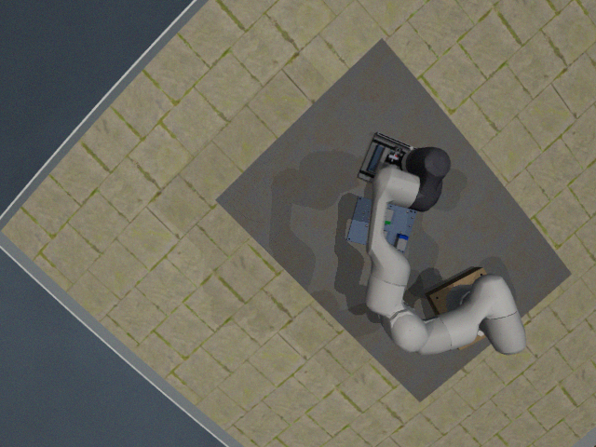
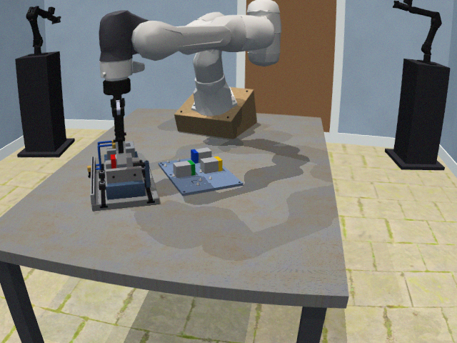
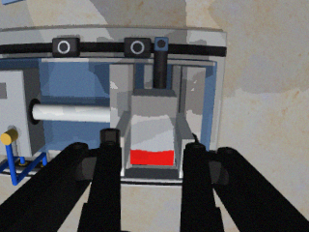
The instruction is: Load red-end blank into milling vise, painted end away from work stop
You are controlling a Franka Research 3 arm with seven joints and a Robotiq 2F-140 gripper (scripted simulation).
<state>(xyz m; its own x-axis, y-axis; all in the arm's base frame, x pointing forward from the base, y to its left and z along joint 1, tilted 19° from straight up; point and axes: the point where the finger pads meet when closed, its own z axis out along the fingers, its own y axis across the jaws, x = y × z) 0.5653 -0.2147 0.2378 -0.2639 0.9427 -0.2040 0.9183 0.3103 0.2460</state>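
Wrist view: the hand points straight down, its two black fingers clenched on the long sides of the red-ended blank.
Blank: grey block, red painted end nearest this camera, its other end toward a dark rod that reaches in from the black rail at the far side of the vise.
Blank position: between the grey blocks of the vise; whether it rests on the low bars or hangs just above them cannot be told.
Vise details: a white cylinder lies to the left of the blank, with a yellow knob and blue tubing at the lower left.
Exterior view: the hand hangs upright over the vise at the left of the tabletop; the blank's red end shows above the near grey jaw block.
Raised plate: the grey plate under the vise carries black posts at its near corners.
Infeed plate: blue plate just right of the vise, apart from it.
Other blanks: green-ended blank at near left, blue-ended blank behind it, yellow-ended blank at right; all three lie on the infeed plate.
Arm base: wooden pedestal at the far side of the tabletop.
Top view: the arm stretches across the infeed plate and hides the hand and most of the vise.
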